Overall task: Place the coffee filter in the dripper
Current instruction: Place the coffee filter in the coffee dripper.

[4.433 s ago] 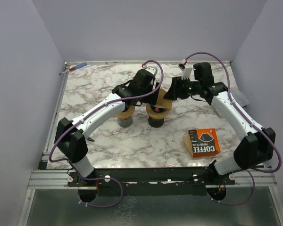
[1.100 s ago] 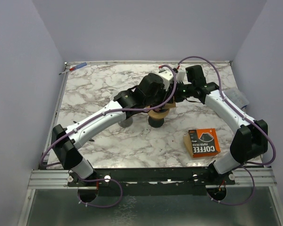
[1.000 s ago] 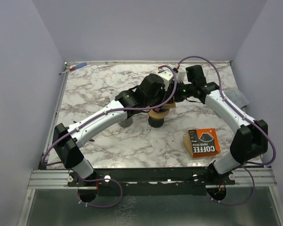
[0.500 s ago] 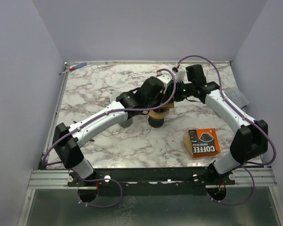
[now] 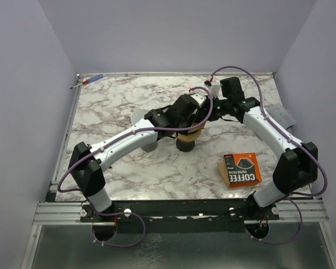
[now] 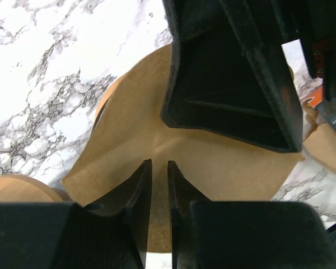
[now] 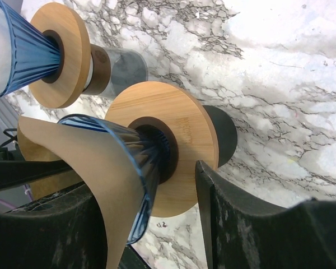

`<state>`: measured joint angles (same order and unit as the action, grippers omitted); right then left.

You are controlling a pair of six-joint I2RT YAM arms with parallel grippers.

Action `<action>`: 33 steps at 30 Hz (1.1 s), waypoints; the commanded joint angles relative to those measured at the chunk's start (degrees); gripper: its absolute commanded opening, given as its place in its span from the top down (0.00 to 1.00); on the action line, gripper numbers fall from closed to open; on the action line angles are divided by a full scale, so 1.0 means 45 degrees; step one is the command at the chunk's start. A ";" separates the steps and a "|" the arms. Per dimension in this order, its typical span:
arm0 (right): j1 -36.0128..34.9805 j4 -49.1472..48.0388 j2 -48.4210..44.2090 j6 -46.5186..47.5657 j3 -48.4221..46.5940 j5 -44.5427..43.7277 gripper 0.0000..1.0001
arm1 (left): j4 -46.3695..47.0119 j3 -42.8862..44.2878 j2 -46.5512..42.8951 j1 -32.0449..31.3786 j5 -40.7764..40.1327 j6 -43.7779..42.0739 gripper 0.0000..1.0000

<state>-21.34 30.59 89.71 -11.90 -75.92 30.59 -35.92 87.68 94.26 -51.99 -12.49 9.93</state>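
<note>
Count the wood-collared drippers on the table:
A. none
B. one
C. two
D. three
C: the right wrist view shows two, a near dripper with the filter at its blue cone, and a far dripper behind it.

A white table (image 5: 112, 168) with grey marble veining fills the middle of the overhead view. Plain pale lavender walls close it in on three sides: a back wall (image 5: 173, 33), a left wall (image 5: 22, 112) and a right wall (image 5: 319, 67) (each angled outward). A ribbed aluminium rail (image 5: 56, 213) runs along the near edge, above a dull grey metal panel (image 5: 179, 249). The light is soft and even.
</note>
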 commanded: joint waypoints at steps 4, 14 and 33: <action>-0.0523 0.0311 0.0468 0.0422 -0.0357 -0.0905 0.45 | -0.0179 0.0807 0.0780 -0.0011 -0.0477 -0.0122 0.82; -0.0625 0.0126 0.0711 0.0356 -0.0128 -0.1160 0.57 | 0.0741 -0.0002 0.0695 -0.0010 -0.1262 0.0185 0.82; -0.0833 0.0807 0.1183 0.0476 -0.0596 -0.1954 0.67 | 0.1281 0.0349 -0.0660 0.0027 -0.0705 0.0886 0.40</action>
<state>-24.71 31.29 93.51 -10.61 -77.34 25.12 -30.92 87.09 95.59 -51.99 -17.93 12.36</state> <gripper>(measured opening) 0.338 0.493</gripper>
